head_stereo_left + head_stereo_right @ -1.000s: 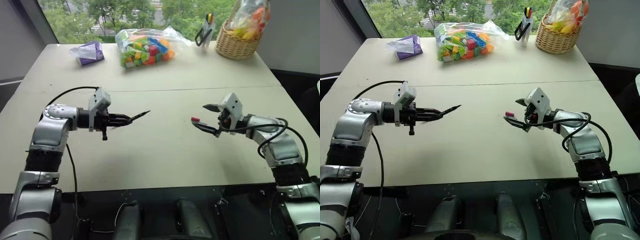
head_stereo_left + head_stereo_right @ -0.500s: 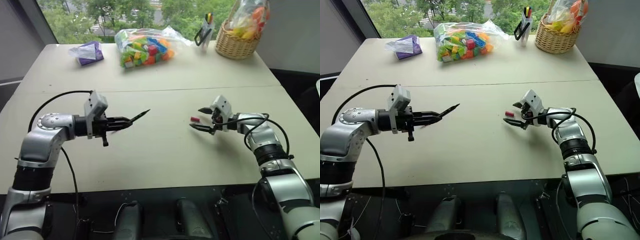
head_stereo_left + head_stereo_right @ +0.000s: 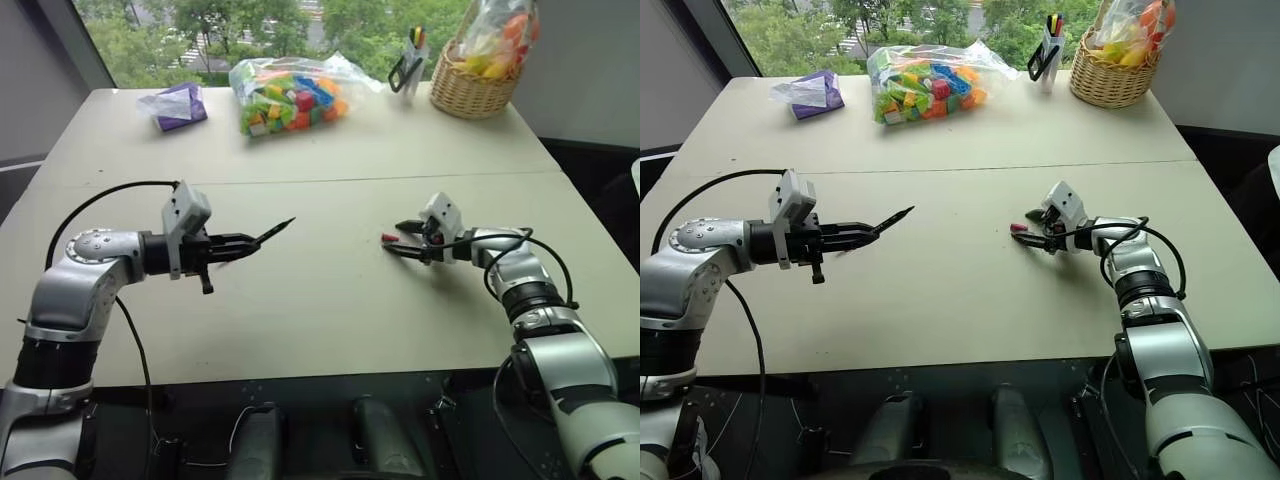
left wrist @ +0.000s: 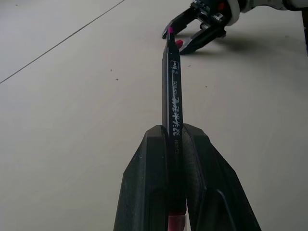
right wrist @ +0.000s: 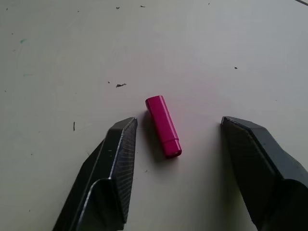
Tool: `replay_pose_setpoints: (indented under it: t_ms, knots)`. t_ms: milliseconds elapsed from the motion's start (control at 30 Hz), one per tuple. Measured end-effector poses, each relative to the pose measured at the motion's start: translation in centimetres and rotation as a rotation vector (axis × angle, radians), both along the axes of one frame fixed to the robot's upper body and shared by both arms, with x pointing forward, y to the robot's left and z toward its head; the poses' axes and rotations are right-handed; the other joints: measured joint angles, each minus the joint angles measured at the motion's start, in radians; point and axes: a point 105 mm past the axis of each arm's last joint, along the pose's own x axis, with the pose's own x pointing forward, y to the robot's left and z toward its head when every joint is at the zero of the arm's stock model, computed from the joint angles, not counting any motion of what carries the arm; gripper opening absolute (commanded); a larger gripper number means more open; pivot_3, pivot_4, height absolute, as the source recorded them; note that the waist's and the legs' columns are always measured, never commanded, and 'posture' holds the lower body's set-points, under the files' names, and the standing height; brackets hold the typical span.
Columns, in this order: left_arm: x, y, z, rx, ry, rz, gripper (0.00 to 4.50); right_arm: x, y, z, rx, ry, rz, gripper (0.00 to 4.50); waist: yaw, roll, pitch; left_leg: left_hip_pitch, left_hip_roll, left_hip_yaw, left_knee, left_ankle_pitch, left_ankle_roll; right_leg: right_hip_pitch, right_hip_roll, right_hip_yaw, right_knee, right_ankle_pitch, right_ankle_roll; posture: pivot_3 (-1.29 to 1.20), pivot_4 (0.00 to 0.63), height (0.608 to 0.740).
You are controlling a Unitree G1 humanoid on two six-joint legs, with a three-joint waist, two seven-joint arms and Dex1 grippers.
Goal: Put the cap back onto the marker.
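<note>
The marker [image 3: 268, 234] is thin and black, and my left gripper [image 3: 236, 242] is shut on its rear end, holding it above the table [image 3: 320, 320] with its bright pink tip [image 4: 169, 32] aimed at the right arm. The cap [image 5: 163, 126], small and red-pink, lies flat on the table. My right gripper [image 5: 179, 124] is down at the tabletop, open, with one finger on each side of the cap and a gap on both sides. In the left eye view the cap [image 3: 388, 238] sits just inside the right gripper [image 3: 396, 238].
At the far edge stand a clear bag of coloured blocks [image 3: 290, 95], a purple packet [image 3: 178, 105], a pen holder with upright pens [image 3: 412, 60] and a wicker basket [image 3: 478, 85]. A seam crosses the table's middle.
My right gripper has come down to the tabletop and its fingers have narrowed around the cap. The left gripper keeps the marker almost where it was.
</note>
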Motion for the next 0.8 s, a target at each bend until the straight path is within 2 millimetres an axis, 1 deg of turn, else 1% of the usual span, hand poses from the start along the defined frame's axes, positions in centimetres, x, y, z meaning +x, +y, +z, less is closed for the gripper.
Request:
replay_pose_setpoints:
  t_ms: [67,100,133,400,500,567,600,667,733,800]
  knots:
    - [0.0,-0.1,-0.1,0.004,0.003,-0.004,0.00,0.0,0.1,0.0,0.001,0.001,0.003,0.54,-0.001,0.000,0.000,0.000,0.000,0.000,0.000,0.000,0.000,0.000,0.000,0.000,0.000,0.000,0.000,0.00,0.150,0.740]
    - [0.0,-0.1,-0.2,0.006,0.005,-0.007,0.00,-0.1,0.1,0.0,0.004,0.002,0.007,0.12,-0.001,0.000,0.000,0.000,0.000,0.000,0.000,0.000,0.000,0.000,0.000,0.000,0.000,0.000,0.000,0.00,0.150,0.740]
    - [-0.1,-0.1,-0.2,0.007,0.006,-0.008,0.00,-0.1,0.2,0.0,0.004,0.001,0.011,0.05,-0.002,0.000,0.000,0.000,0.000,0.000,0.000,0.000,0.000,0.000,0.000,0.000,0.000,0.000,0.000,0.00,0.150,0.740]
    - [0.2,-0.3,-0.6,0.026,0.010,-0.045,0.00,-0.6,1.0,-0.1,-0.002,-0.024,0.044,0.05,-0.015,0.000,0.000,0.000,0.000,0.000,0.000,0.000,0.000,0.000,0.000,0.000,0.000,0.000,0.000,0.00,0.150,0.740]
    - [0.6,-0.9,-0.9,0.056,0.002,-0.091,0.00,-1.2,1.4,0.1,-0.061,-0.053,0.091,0.05,-0.019,0.000,0.000,0.000,0.000,0.000,0.000,0.000,0.000,0.000,0.000,0.000,0.001,0.000,0.000,0.00,0.150,0.740]
    - [0.9,-1.3,-1.3,0.092,-0.014,-0.132,0.00,-1.9,1.3,0.4,-0.137,-0.077,0.140,0.05,-0.018,0.001,0.000,0.000,0.000,0.000,0.000,0.000,0.000,0.000,0.000,0.000,0.001,0.000,0.000,0.00,0.150,0.740]
    - [1.0,-1.5,-1.5,0.111,-0.021,-0.155,0.00,-2.2,1.3,0.8,-0.184,-0.094,0.170,0.05,-0.019,0.001,0.001,0.000,-0.001,0.000,0.000,0.000,0.000,0.000,0.000,0.000,0.001,0.000,0.000,0.00,0.150,0.740]
    - [1.4,-2.1,-1.9,0.153,-0.038,-0.202,0.00,-2.8,1.5,2.5,-0.259,-0.146,0.222,0.05,-0.018,0.002,0.001,-0.001,-0.001,0.000,0.000,0.000,0.000,-0.001,0.000,0.000,0.001,0.000,0.000,0.00,0.150,0.740]
    - [1.9,-2.8,-2.1,0.201,-0.074,-0.243,0.00,-3.3,2.1,4.4,-0.327,-0.213,0.265,0.05,-0.018,0.002,0.001,-0.001,-0.001,0.000,0.000,0.000,0.000,-0.001,0.000,0.000,0.001,0.000,0.000,0.00,0.150,0.740]
    - [2.4,-3.1,-2.3,0.261,-0.119,-0.268,0.00,-4.0,2.8,5.5,-0.398,-0.257,0.303,0.05,-0.020,0.002,0.001,0.000,-0.001,0.000,0.000,0.000,0.000,-0.001,0.001,0.000,0.001,0.000,0.000,0.00,0.150,0.740]
